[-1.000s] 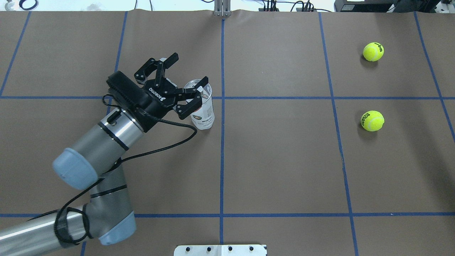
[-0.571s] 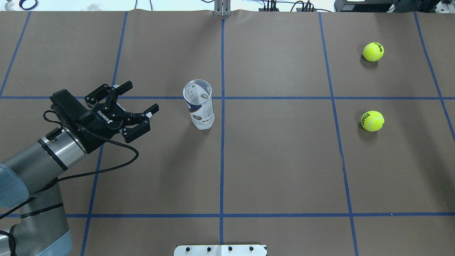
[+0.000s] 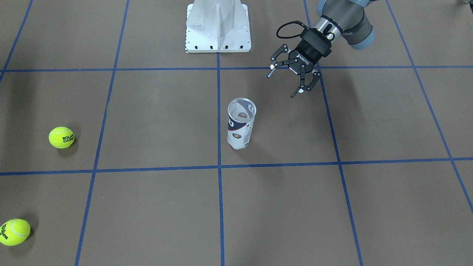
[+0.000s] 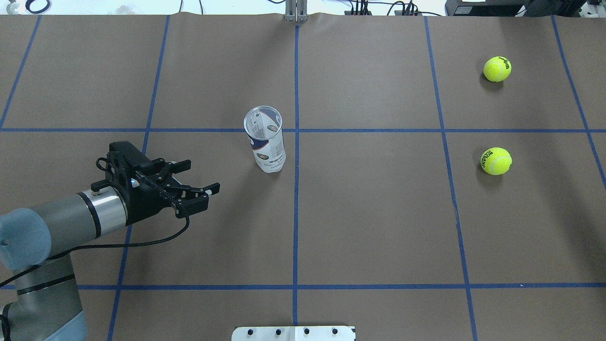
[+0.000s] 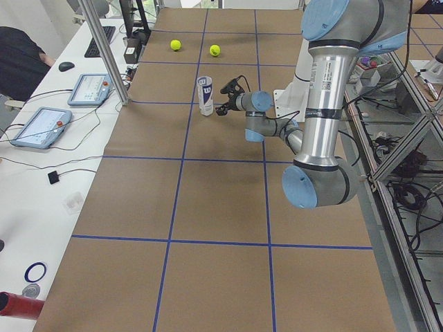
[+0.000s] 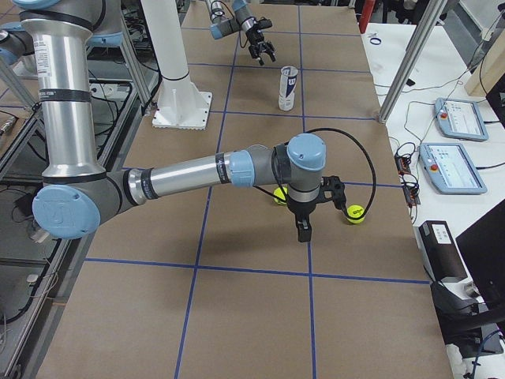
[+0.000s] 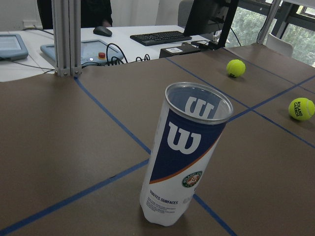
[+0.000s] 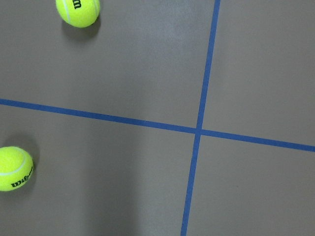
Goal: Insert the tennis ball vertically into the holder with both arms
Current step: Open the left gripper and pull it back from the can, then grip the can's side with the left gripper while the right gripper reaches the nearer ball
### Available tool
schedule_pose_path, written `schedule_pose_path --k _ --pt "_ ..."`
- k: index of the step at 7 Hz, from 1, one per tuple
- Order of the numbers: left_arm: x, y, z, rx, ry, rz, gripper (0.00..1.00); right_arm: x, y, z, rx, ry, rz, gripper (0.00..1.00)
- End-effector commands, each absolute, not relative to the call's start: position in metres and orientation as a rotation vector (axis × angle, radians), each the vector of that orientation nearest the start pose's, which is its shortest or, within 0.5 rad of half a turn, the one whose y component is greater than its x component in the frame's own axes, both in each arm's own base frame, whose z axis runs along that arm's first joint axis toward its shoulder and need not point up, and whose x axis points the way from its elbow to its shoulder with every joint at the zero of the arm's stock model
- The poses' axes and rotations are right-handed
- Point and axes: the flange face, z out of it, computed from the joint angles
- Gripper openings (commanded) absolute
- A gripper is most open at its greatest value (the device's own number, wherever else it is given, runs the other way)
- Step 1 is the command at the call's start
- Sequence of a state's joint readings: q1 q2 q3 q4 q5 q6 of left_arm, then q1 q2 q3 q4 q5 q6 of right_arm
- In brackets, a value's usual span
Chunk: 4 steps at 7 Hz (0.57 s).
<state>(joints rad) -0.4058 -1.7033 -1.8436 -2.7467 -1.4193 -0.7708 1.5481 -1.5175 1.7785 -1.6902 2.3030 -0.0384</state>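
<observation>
The holder is a clear tube with a navy-and-white "W" label. It stands upright and empty near the table's middle, and shows close in the left wrist view and in the front view. My left gripper is open and empty, left of the holder and apart from it; it also shows in the front view. Two yellow tennis balls lie far right on the table. My right gripper hangs above these balls; it shows only in the right side view, open and empty.
The white pedestal base stands at the robot's side of the table. An aluminium post rises at the far edge, with desks, tablets and a keyboard behind it. Blue tape lines cross the brown table cover.
My left gripper has pulled back from beside the holder, moving left and toward the robot's side, still open. The holder stays upright in place. The balls have not moved.
</observation>
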Motion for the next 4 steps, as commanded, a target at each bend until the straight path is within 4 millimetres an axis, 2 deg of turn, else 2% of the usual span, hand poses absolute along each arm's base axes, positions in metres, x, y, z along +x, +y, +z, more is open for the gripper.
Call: schedule_pose_path --k 1,2,3,4 --pt "0.449 -0.352 0.321 0.942 1.209 0.182 0.99 0.042 -0.513 0.551 0.125 -0.774 -0.127 0.99" --pt "0.453 -0.353 0.319 0.935 1.197 0.184 0.99 0.017 -0.513 0.542 0.077 -0.873 -0.087 0.99" --pt "0.453 -0.353 0.32 0.934 1.196 0.185 0.99 -0.03 -0.516 0.523 0.018 -0.9 -0.053 0.99" --pt "0.452 -0.353 0.322 0.933 1.193 0.184 0.99 -0.063 -0.517 0.517 0.029 -0.92 -0.037 0.99"
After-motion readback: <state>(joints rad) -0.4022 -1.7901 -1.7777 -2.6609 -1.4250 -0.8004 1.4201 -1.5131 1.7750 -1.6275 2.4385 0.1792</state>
